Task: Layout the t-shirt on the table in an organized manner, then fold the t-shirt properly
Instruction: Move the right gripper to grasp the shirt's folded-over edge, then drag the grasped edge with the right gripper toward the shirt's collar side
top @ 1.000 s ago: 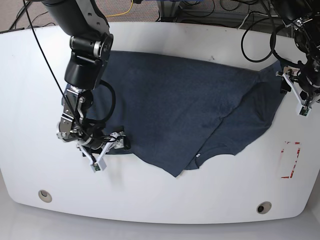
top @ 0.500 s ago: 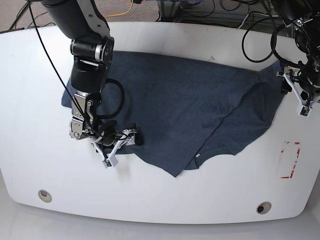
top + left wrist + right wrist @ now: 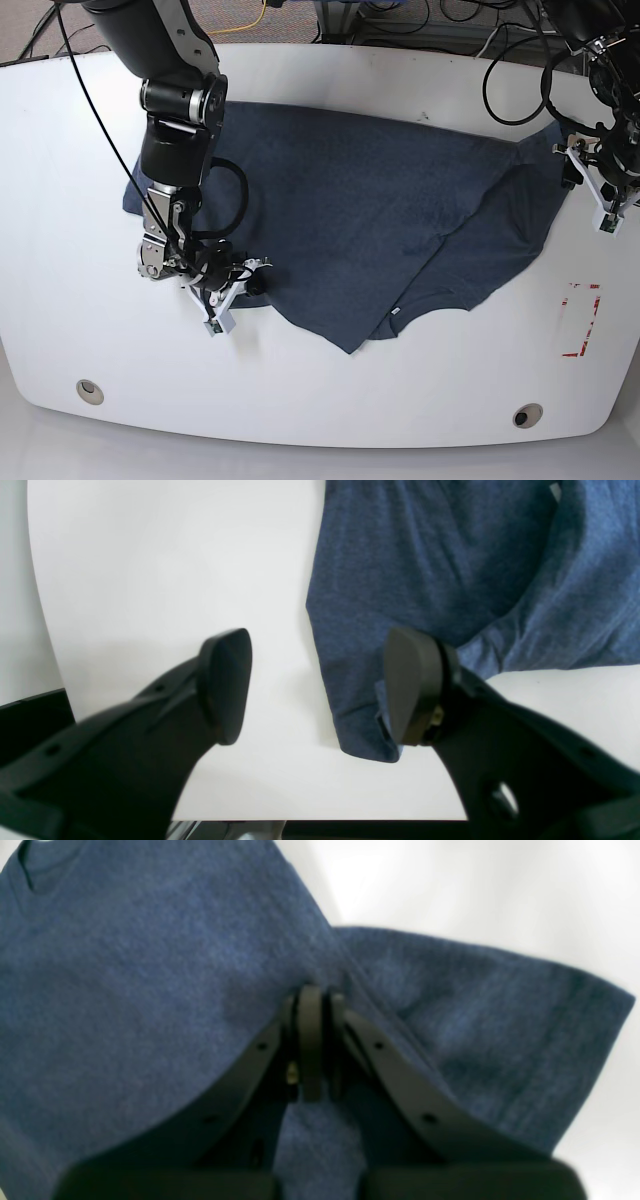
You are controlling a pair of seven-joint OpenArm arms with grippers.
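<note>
Your right gripper (image 3: 311,1005) is pinching the t-shirt (image 3: 380,210) near the table's (image 3: 330,400) front-left edge, likely to pull it flat, while your left gripper (image 3: 320,685) waits spread wide at the far-right sleeve.

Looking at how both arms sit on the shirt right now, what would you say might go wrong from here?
1. The right hand is shut on the t-shirt while the left hand is open at the opposite edge with nothing gripped. A pull from the right may drag the whole shirt instead of spreading it.
2. A flap is folded over near the hem tag; pulling could leave that crease in.
3. The right side lies close to the table edge and might slide off.
</note>
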